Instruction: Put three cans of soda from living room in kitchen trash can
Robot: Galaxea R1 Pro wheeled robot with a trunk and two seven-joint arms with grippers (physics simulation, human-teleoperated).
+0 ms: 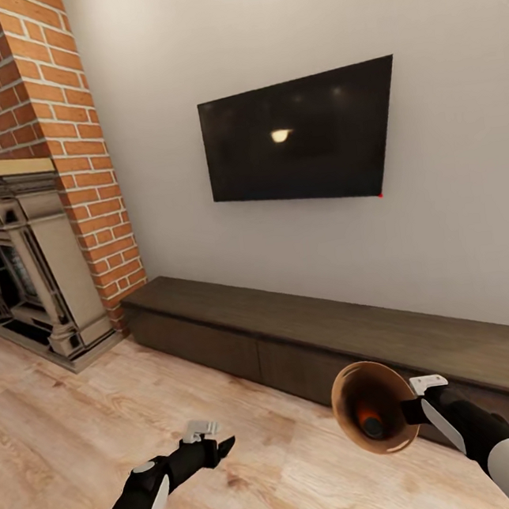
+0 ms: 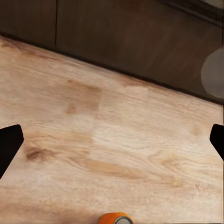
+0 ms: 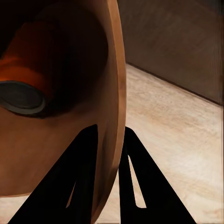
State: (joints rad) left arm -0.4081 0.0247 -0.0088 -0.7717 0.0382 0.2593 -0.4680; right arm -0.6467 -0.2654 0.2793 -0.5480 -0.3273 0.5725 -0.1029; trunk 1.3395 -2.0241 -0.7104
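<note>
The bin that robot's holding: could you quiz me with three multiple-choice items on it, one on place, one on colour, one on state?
1. Where is the bin?
A. on the floor
B. held by the right gripper
C. on the low cabinet

2. What colour is the can inside it?
A. orange
B. green
C. white

3. How is the left gripper?
A. shut on a can
B. shut on the bin
C. open

Answers: B, its rim sits between the right fingers; A, an orange body with a grey top shows inside; C, its fingers are spread over bare floor.

text: none legible | black flat wall-mounted TV screen (image 1: pixel 301 135): blank, only a light reflection | orange drink can with grey metal top (image 3: pixel 25 77) inside the copper-lined round bin (image 3: pixel 109 93): no label readable
</note>
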